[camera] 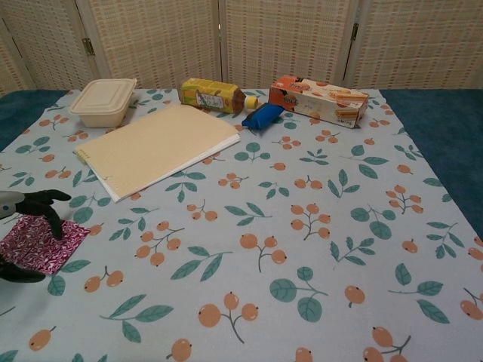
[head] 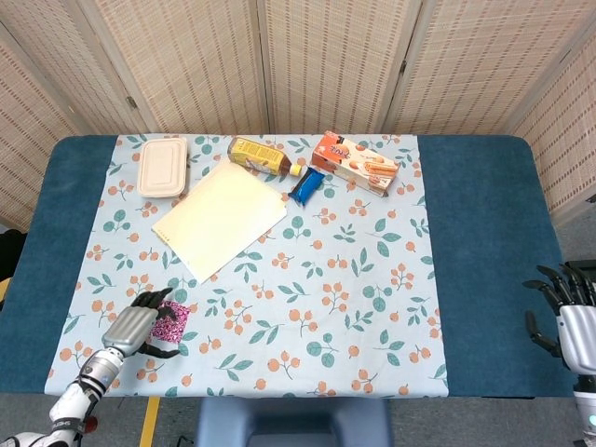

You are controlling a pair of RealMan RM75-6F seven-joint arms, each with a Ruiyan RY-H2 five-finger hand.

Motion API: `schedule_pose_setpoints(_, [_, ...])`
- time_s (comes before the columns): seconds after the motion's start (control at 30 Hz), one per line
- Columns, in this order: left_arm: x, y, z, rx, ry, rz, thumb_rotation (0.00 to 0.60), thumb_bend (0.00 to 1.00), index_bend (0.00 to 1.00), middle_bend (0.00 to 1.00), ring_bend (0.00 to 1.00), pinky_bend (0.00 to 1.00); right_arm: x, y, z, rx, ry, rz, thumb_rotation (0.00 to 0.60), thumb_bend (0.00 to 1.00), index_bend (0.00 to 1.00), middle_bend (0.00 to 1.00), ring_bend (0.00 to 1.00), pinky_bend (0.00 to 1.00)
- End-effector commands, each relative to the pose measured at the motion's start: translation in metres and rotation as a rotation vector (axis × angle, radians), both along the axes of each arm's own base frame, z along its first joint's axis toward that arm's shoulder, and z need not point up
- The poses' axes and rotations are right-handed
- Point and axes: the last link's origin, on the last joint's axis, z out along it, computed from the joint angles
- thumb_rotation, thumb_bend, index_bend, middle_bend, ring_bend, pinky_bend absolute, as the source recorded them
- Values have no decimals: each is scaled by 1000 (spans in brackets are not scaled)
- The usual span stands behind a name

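Left robot hand [head: 136,328] moves, fingers spread, over small magenta patterned square packet [head: 171,322] at desk's [head: 484,233] near-left edge.
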Motion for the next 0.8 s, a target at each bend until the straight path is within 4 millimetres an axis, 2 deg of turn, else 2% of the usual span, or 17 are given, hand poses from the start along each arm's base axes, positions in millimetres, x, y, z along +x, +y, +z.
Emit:
schedule_pose_setpoints(0.03, [4,1,-5,-13,2,-3,420,90,363,0,0,0,-1,1,0,-1,-1,-3,600,497,300,177,53,0])
schedule_pose_setpoints(0.8, [1,-1,-10,-12,24,12,418,89,362,0,0,0,-3,-2,-1,6,-2,-8,600,496,299,177,49,0])
